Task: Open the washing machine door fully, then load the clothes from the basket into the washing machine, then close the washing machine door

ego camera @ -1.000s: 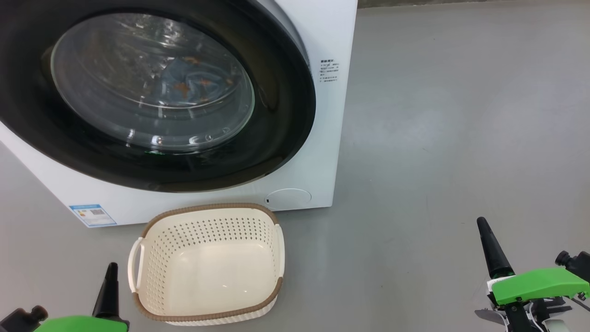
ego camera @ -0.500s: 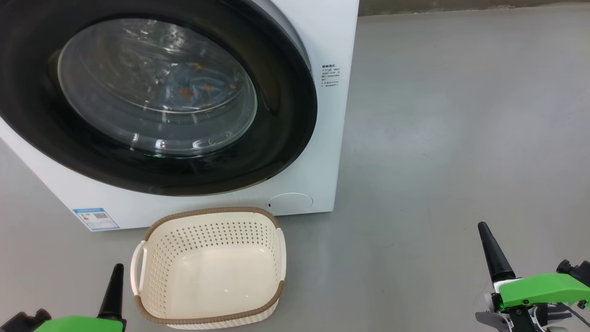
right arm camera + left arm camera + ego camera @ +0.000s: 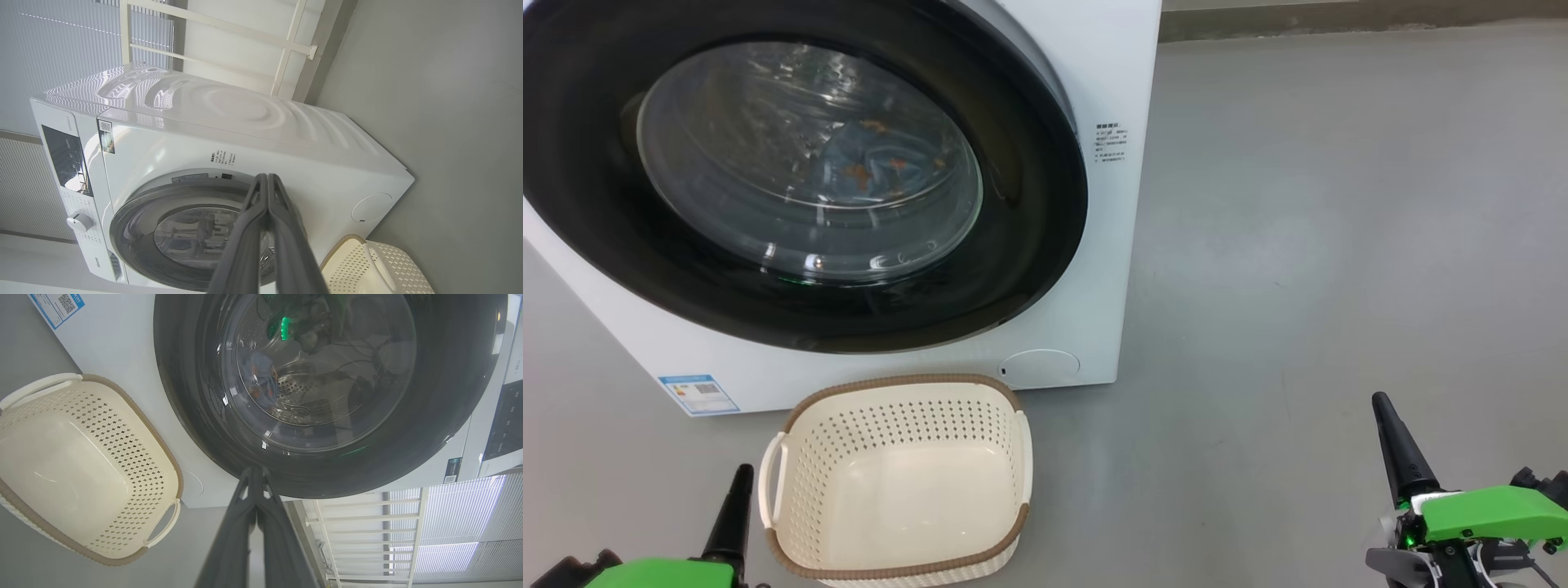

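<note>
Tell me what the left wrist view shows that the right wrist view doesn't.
Left wrist view: the blue clothes behind the glass of the washing machine door, the empty inside of the basket, the blue label and the shut left gripper.
Right wrist view: the top of the washing machine, its control panel, the dial and the shut right gripper.
Both: the machine's white front, the closed door, some of the basket and the round flap.

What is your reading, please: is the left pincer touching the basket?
Apart. The left wrist view shows bare floor between the left pincer and the basket.
</note>
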Motion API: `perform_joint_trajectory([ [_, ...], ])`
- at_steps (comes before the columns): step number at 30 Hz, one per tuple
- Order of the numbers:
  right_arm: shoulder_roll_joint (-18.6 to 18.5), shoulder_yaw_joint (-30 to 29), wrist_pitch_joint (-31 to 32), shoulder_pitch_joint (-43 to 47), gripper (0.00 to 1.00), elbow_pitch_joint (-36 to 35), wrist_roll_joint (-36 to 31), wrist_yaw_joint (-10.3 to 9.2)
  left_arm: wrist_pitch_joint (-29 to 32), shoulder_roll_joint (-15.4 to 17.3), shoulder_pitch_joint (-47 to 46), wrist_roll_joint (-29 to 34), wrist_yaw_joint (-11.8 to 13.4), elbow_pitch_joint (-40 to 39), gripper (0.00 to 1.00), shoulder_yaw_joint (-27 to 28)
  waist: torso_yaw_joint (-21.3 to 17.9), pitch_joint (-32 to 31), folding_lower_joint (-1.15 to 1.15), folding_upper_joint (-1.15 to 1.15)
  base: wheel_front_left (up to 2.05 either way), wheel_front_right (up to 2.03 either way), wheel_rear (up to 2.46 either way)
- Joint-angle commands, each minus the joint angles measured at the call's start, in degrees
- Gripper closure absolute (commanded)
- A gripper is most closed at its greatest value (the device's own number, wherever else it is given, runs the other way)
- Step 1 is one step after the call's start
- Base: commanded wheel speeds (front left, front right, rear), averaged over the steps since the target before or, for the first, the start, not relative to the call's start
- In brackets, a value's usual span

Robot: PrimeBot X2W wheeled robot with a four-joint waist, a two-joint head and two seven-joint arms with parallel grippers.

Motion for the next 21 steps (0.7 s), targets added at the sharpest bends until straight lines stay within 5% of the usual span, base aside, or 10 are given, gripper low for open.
perform_joint_trajectory([
  [1,0.08,0.64,0.44,0.03,1.00,-1.87,1.41,0.07,0.47,0.71,-2.61,-1.91,-0.15,-1.02,1.00,1.80,0.04,-0.12,0.00,0.00,0.00,0.00,0.00],
  [21,2.07,-1.61,3.90,0.62,1.00,-2.61,10.69,0.09,3.86,-0.01,-3.25,-13.54,-0.16,-0.56,1.00,2.22,0.41,-1.51,0.00,0.00,0.00,0.00,0.00],
])
